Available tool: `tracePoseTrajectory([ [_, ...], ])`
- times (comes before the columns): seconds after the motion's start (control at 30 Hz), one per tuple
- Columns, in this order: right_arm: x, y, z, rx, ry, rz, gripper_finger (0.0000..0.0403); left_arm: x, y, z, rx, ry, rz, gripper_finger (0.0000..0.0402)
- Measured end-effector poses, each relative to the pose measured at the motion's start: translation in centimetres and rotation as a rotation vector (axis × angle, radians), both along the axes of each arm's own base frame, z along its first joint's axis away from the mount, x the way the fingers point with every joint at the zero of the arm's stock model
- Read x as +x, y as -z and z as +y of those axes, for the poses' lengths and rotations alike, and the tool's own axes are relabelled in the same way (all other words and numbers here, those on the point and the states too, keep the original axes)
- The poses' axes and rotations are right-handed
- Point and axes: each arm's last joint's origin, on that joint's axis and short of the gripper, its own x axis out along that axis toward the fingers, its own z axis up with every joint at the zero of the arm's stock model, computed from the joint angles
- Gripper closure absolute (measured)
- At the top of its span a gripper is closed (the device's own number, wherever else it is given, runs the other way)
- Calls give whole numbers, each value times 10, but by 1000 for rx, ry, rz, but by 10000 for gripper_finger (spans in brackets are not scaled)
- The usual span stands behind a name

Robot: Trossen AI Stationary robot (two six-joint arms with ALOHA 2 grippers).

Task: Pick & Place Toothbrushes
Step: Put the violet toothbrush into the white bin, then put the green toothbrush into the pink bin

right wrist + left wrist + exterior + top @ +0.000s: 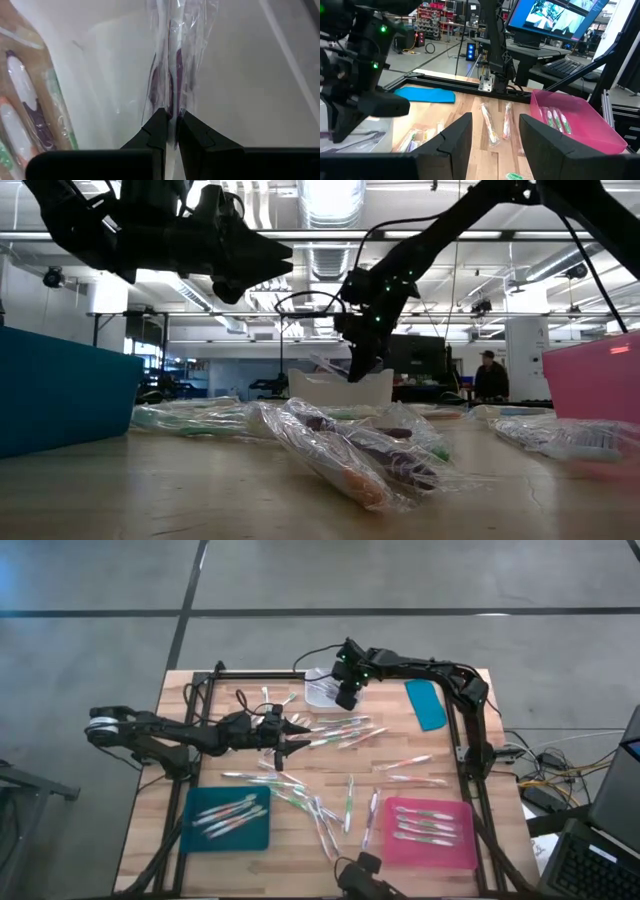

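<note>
A toothbrush (172, 65) sealed in a clear, crinkled wrapper hung pinched between the fingers of the right gripper (172, 127), which were pressed together on its lower end. Directly beneath that gripper sat the small white bin (322, 691), a smooth-walled rectangular box at the far side of the desk (190, 700); more wrapped brushes lay inside it. Just beside the gripper, toward the right edge, a flat teal lid (427, 704) rested on the wood.

The left gripper (298, 730) hovered over the middle of the desk with its fingers spread and nothing between them. Around and ahead of it, loose toothbrushes (345, 730) were scattered in glossy plastic sleeves, thin whitish sticks with green, pink and orange accents. Nearer the front, on the left gripper's side, a teal tray (200, 830) held several wrapped brushes, and well off toward the right arm's side a pink tray (465, 845) held a neat row of four or so. The desk was pale butcher-block wood in a black frame.
</note>
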Motion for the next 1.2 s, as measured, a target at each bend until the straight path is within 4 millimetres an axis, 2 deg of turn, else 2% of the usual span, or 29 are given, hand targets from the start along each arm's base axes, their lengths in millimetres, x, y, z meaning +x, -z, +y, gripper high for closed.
tracePoseTrajectory([
  [0.23,3,14,-2,22,19,20,366,0,0,0,0,0,2,234],
  [0.53,3,15,-2,29,33,20,294,0,0,0,8,0,4,234],
  [0.67,5,9,-3,30,32,19,262,0,0,0,8,0,4,234],
  [0.93,6,-31,0,35,45,8,222,0,0,0,8,-1,4,234],
  [1.2,6,-79,17,-8,2,-54,228,0,0,0,8,0,2,234],
])
